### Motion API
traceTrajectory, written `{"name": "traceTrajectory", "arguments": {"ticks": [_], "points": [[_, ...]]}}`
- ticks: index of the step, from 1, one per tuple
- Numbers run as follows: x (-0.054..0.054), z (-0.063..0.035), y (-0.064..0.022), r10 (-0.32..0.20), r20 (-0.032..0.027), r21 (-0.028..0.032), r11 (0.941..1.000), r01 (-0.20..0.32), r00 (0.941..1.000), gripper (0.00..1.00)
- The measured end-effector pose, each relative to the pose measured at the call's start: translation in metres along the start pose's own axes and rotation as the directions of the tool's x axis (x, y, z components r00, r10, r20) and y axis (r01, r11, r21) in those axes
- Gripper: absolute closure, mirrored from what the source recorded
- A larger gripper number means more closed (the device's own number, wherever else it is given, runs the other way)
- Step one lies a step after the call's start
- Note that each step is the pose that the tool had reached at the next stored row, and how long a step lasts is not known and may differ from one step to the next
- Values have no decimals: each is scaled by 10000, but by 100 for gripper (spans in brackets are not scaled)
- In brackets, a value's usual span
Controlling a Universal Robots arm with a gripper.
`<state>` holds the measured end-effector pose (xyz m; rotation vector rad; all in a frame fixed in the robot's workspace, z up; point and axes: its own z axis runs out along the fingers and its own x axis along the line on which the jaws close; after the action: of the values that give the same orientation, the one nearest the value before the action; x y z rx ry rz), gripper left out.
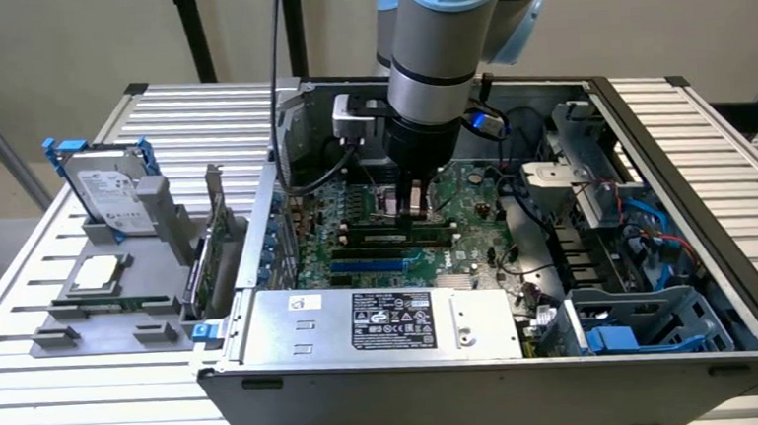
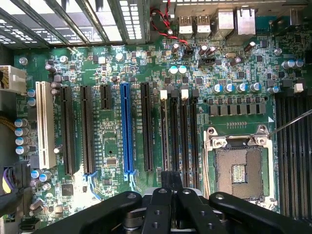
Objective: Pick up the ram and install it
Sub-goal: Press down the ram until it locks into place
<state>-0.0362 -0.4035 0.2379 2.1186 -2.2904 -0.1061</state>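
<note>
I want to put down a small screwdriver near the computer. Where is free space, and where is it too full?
Free: the slatted table in front of the grey parts tray, and the slats on the exterior view's right of the computer case. Crowded: the tray and inside the case around the arm.

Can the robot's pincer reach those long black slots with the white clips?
Probably yes. The computer case is open, and the pincer hangs inside it just above the black slots. Nothing seems to sit between them.

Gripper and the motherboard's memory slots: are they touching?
Cannot tell. The exterior view shows the gripper low over the memory slots, its tip hiding any gap; the wrist view looks straight down.
</note>
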Motion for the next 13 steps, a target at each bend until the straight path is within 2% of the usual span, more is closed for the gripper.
{"name": "traceTrajectory", "arguments": {"ticks": [5, 7, 9, 13], "points": [[0, 0, 0, -2, 2, 13, 10000, 2, 10000, 89], [-3, 4, 0, -7, 6, 67, 10000, 7, 10000, 89], [-8, 13, 0, -26, 8, 150, 9999, 26, 10000, 89], [-13, 42, 14, -28, 5, 181, 9998, 28, 10000, 89]]}}
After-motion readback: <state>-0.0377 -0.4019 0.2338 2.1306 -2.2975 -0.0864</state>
